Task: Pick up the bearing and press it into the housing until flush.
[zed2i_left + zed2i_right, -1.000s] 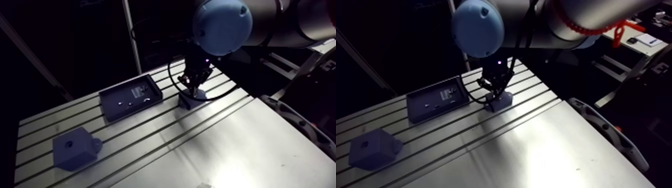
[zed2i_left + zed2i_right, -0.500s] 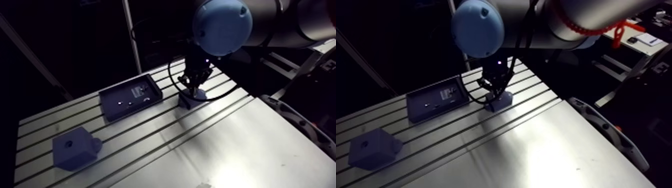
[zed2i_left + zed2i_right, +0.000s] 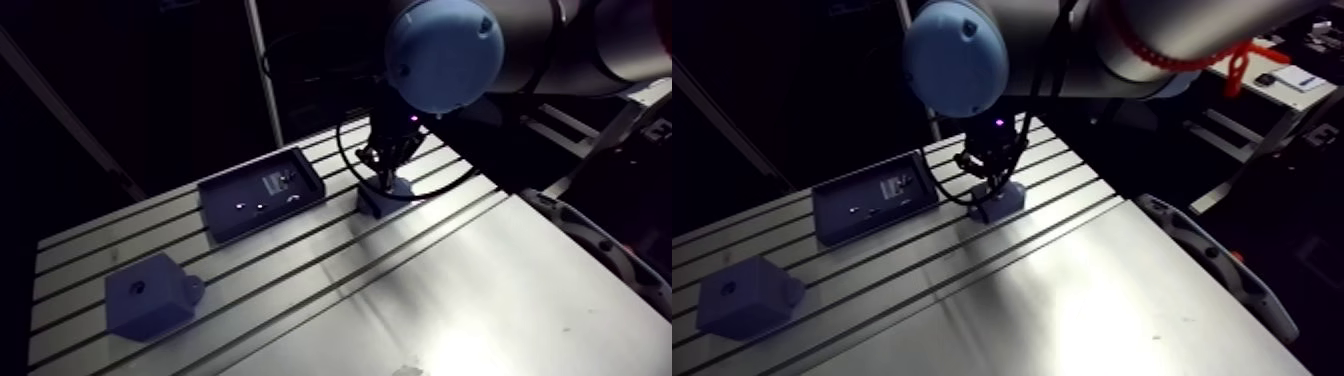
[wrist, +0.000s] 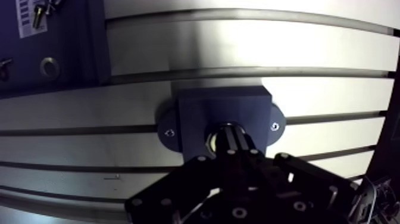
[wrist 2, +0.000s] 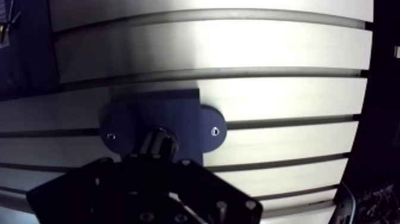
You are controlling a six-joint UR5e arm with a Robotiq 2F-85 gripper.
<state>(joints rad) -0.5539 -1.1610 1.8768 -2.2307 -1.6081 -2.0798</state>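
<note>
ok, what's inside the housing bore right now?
The gripper is shut, and its fingertips cover most of the bore in the housing. A bright sliver, maybe the bearing, shows beside them. Whether it sits flush is hidden.

The housing [image 4: 221,106] looks matt blue plastic, the slotted table [image 4: 238,44] smooth, brightly gleaming brushed metal.

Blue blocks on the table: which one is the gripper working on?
The flanged block beside the dark tray; the gripper sits over its centre hole. The other block stands alone, far from it.
</note>
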